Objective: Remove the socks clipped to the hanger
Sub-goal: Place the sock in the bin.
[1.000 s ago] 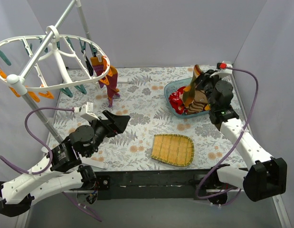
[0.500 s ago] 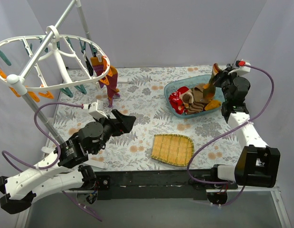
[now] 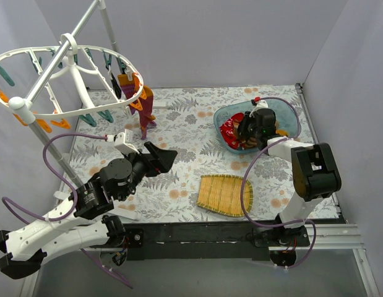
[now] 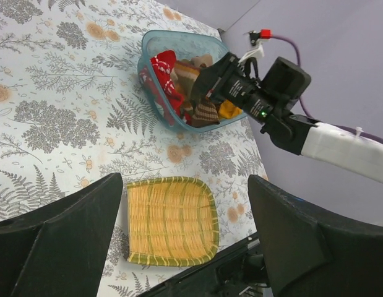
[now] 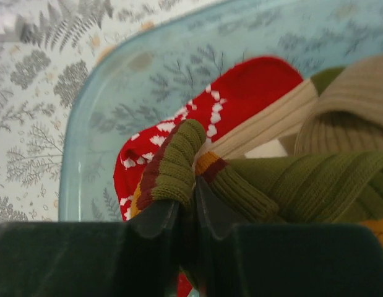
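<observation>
The white oval hanger (image 3: pixel 67 80) hangs at the far left on its pole stand, with orange and teal clips. A few socks (image 3: pixel 145 108), purple, maroon and orange, hang clipped at its right end. My left gripper (image 3: pixel 161 156) is open and empty, raised over the table in front of those socks; in the left wrist view (image 4: pixel 185 235) its fingers (image 4: pixel 67 235) stand wide apart. My right gripper (image 3: pixel 250 127) is down in the blue basin (image 3: pixel 290 120), shut on an olive striped sock (image 5: pixel 176 164). A red-and-white sock (image 5: pixel 234 99) and beige socks lie beside it.
A woven yellow tray (image 3: pixel 225 195) lies on the table near the front middle and also shows in the left wrist view (image 4: pixel 169 219). The slanted grey pole stand (image 3: pixel 52 158) crosses the left side. Purple cables loop around both arms.
My right gripper has swung from high at the far right down into the basin, carrying the olive sock with it. My left arm has shifted slightly forward and right.
</observation>
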`<state>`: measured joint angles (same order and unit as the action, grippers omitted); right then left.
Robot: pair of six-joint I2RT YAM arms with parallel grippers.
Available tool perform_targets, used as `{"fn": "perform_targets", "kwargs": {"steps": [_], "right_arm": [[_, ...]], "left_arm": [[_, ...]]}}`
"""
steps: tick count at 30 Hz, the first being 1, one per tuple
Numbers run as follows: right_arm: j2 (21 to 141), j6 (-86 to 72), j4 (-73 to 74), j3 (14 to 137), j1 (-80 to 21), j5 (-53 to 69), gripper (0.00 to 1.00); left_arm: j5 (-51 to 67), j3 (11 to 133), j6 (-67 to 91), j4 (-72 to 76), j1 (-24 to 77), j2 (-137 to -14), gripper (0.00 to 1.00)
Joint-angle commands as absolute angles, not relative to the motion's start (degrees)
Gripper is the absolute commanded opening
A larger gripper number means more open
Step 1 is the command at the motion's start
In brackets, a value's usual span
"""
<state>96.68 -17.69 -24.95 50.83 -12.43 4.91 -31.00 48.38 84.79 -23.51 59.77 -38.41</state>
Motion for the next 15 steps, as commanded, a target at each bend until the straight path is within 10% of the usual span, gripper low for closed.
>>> {"fn": "perform_targets", "kwargs": {"steps": [1, 15], "right_arm": [[96.5, -19.2, -23.9, 53.3, -12.1, 5.5, 0.28], [84.6, -18.1, -5.3, 59.3, -12.1, 3.0, 0.66]], "left_arm": [[-30.8, 51.2, 83.7, -23.6, 59.8, -37.4, 0.82], [-31.8, 49.9, 84.5, -23.1, 59.8, -35.7, 0.82]]}}
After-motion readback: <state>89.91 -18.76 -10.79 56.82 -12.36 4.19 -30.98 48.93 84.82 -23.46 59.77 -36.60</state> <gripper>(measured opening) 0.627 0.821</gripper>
